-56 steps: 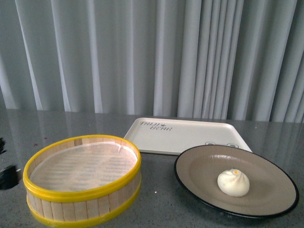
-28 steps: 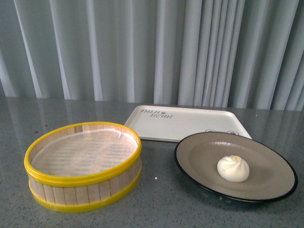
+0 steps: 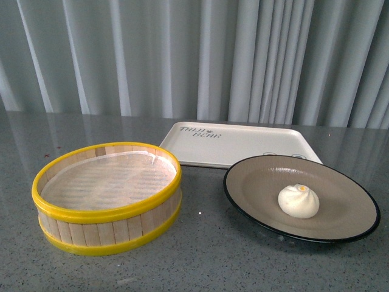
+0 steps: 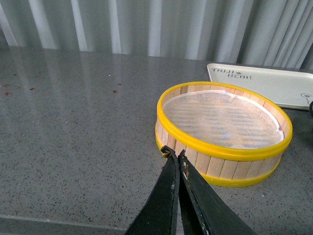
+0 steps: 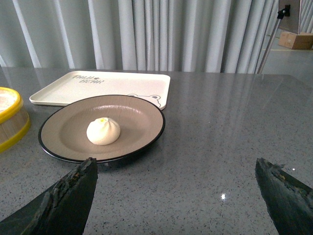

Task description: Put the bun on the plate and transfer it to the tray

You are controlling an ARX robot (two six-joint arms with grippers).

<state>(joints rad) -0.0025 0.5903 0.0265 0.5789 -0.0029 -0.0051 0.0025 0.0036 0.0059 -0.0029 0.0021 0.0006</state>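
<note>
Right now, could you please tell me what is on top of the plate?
Only the bun sits on the plate, near its middle; the rest of the taupe inside is bare. The patch directly under the bun is covered.

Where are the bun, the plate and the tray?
bun [image 3: 298,201], front view, its rounded middle.
plate [image 3: 261,182], front view, bare brown inside.
tray [image 3: 243,146], front view, bare flat surface.

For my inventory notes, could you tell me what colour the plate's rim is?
The plate has a thin black rim, clearest in the right wrist view.
</note>
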